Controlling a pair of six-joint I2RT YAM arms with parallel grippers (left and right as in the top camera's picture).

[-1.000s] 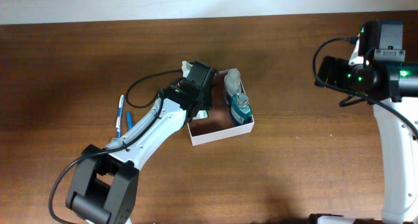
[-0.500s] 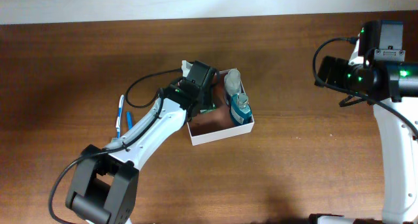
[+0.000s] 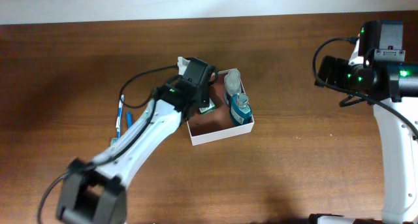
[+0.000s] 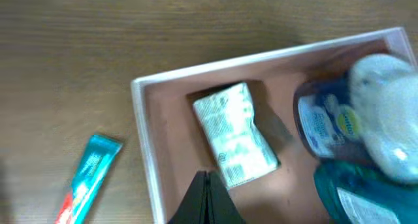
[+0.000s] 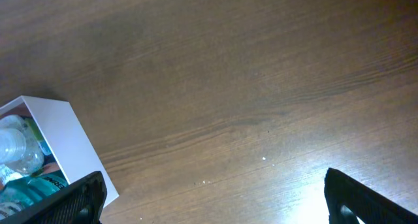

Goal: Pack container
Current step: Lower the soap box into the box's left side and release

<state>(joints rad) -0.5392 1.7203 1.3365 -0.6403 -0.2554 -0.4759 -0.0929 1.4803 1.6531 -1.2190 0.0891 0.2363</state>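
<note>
The container (image 3: 220,136) is a shallow white-walled box with a pinkish-brown floor at the table's middle. In the left wrist view a white printed packet (image 4: 235,136) lies flat on the floor of the container (image 4: 145,152). A blue bottle (image 4: 325,123) and a teal bottle (image 4: 366,194) stand to its right. My left gripper (image 4: 208,179) hovers over the box's near-left part, shut with nothing between its fingers, its tips just short of the packet. My right gripper (image 5: 215,208) stands wide open over bare wood, far to the right of the container (image 5: 62,136).
A teal toothpaste tube (image 4: 91,175) lies on the table just left of the box. Further left lie a slim blue-and-white item (image 3: 120,113) and a short blue one (image 3: 128,118). A clear bottle (image 3: 232,80) lies along the box's far right side. The right arm (image 3: 366,70) stands at the right edge.
My left gripper has closed from open and drawn slightly up and to the left. The white packet now shows lying free in the box. The right arm has not moved.
</note>
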